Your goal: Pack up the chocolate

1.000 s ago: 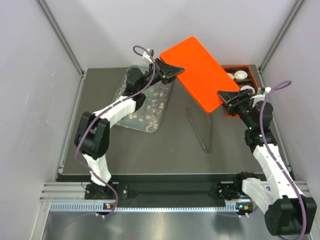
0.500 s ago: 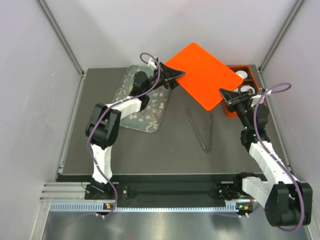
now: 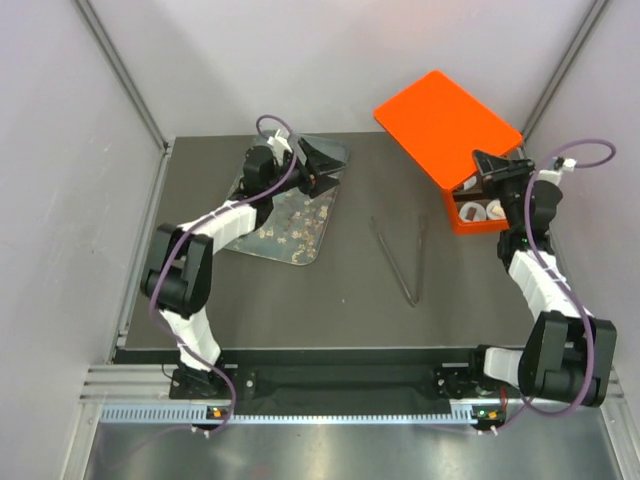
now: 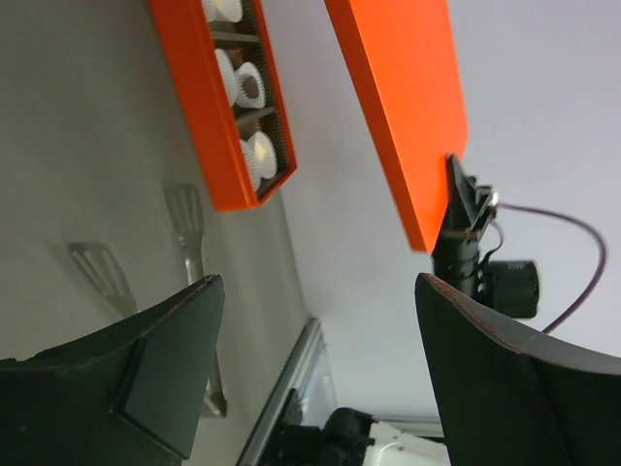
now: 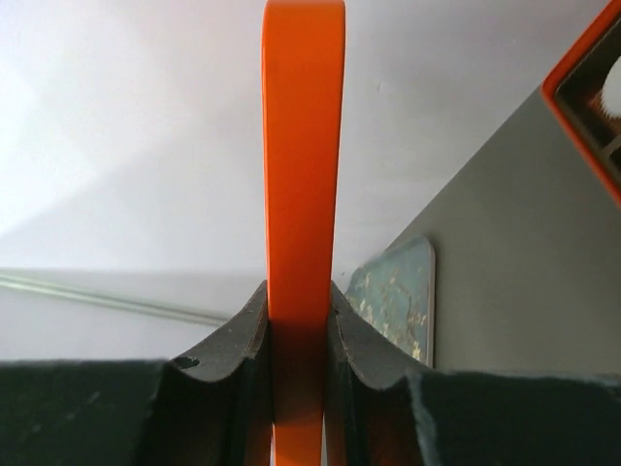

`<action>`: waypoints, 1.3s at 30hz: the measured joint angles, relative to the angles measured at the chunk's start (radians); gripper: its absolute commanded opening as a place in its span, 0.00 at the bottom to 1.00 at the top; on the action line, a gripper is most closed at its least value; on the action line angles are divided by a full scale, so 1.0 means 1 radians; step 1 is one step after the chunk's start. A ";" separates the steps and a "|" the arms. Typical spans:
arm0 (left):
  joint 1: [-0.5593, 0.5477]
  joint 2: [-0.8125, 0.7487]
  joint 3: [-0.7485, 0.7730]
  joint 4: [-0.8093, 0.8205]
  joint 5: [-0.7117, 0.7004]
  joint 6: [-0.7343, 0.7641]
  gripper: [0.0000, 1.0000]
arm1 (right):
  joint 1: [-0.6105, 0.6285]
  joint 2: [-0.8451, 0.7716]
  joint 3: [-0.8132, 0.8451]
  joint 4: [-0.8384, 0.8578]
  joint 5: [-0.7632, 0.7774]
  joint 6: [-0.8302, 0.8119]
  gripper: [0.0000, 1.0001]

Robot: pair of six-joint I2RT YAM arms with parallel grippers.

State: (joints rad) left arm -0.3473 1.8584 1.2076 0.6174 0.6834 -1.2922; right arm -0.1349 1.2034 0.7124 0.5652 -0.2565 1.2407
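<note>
chocolate in box; r pincer clamps lid, l pincer open

right pincer grips raised orange lid; left pincer over tray.

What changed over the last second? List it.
The right pincer carried the orange lid toward the back right. The left pincer let go of it and drew back over the tray. Tongs, chocolate and box stayed put.
</note>
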 measured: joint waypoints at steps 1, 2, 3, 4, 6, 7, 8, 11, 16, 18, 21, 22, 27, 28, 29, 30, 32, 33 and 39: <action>0.001 -0.027 0.000 -0.059 -0.006 0.045 0.85 | -0.027 0.018 0.013 0.006 0.000 0.001 0.00; 0.000 -0.059 0.000 -0.128 -0.015 0.095 0.84 | -0.046 0.037 0.025 0.019 -0.003 0.002 0.00; -0.002 -0.094 0.001 -0.203 -0.023 0.146 0.85 | -0.064 0.055 0.035 0.032 -0.003 0.002 0.00; -0.003 -0.129 0.002 -0.270 -0.030 0.201 0.85 | -0.081 0.072 0.038 0.042 0.000 0.003 0.00; -0.005 -0.195 0.004 -0.398 -0.055 0.299 0.86 | -0.110 0.106 0.045 0.055 0.001 0.011 0.00; -0.006 -0.233 0.004 -0.465 -0.070 0.354 0.86 | -0.121 0.126 0.050 0.056 0.003 0.016 0.00; -0.007 -0.270 0.004 -0.524 -0.083 0.404 0.86 | -0.130 0.145 0.055 0.057 0.005 0.019 0.00; -0.007 -0.370 0.004 -0.665 -0.123 0.533 0.86 | -0.140 0.191 0.062 0.058 0.021 0.024 0.00; -0.007 -0.528 -0.052 -0.806 -0.169 0.685 0.86 | -0.143 0.240 0.062 0.065 0.062 0.032 0.00; -0.007 -0.576 -0.098 -0.834 -0.178 0.719 0.86 | -0.143 0.255 0.062 0.081 0.083 0.038 0.00; -0.007 -0.618 -0.165 -0.862 -0.196 0.748 0.86 | -0.143 0.279 0.062 0.103 0.119 0.045 0.00; -0.007 -0.626 -0.185 -0.867 -0.204 0.758 0.86 | -0.143 0.289 0.062 0.113 0.132 0.049 0.00; -0.007 -0.647 -0.244 -0.882 -0.243 0.799 0.86 | -0.143 0.338 0.062 0.158 0.175 0.066 0.00; -0.007 -0.655 -0.256 -0.880 -0.253 0.805 0.86 | -0.144 0.346 0.062 0.161 0.182 0.070 0.00; -0.007 -0.666 -0.269 -0.880 -0.261 0.811 0.86 | -0.144 0.352 0.062 0.162 0.188 0.072 0.00; -0.007 -0.675 -0.280 -0.880 -0.267 0.816 0.86 | -0.144 0.358 0.062 0.162 0.194 0.073 0.00; -0.007 -0.686 -0.293 -0.880 -0.282 0.825 0.86 | -0.144 0.369 0.062 0.162 0.208 0.076 0.00; -0.007 -0.687 -0.293 -0.880 -0.283 0.826 0.86 | -0.145 0.374 0.062 0.163 0.214 0.078 0.00; -0.007 -0.687 -0.294 -0.880 -0.292 0.840 0.86 | -0.145 0.422 0.062 0.185 0.240 0.098 0.00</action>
State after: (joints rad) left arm -0.3546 1.1713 0.9134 -0.2630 0.3916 -0.4519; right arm -0.2794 1.6253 0.7746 0.7502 -0.0162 1.3388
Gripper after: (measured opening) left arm 0.863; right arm 0.191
